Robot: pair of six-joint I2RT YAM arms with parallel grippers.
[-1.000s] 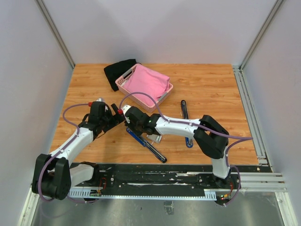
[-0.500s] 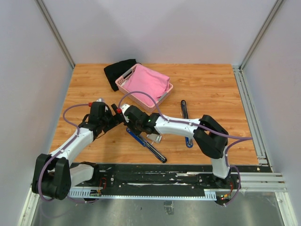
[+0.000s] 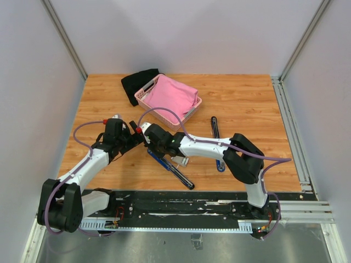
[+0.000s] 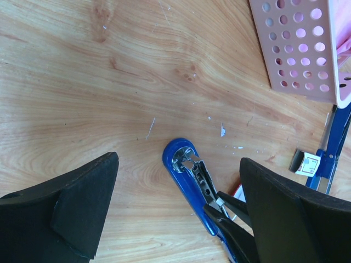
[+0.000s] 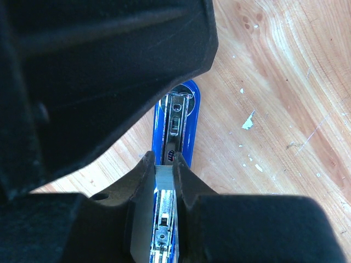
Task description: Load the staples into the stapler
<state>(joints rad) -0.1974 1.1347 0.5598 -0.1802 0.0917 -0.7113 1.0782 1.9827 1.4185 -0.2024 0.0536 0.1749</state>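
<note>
Staples are sitting clenched in the right gripper's jaws over the open blue stapler; the left gripper is hovering above it, jaws spread wide.

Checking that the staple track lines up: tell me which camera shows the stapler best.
Left wrist: the stapler lies open, blue nose and front track sharp and unblocked. Right wrist looks straight down the track, but the grippers hide part of it. Top view shows it small, partly under the right arm.
</note>
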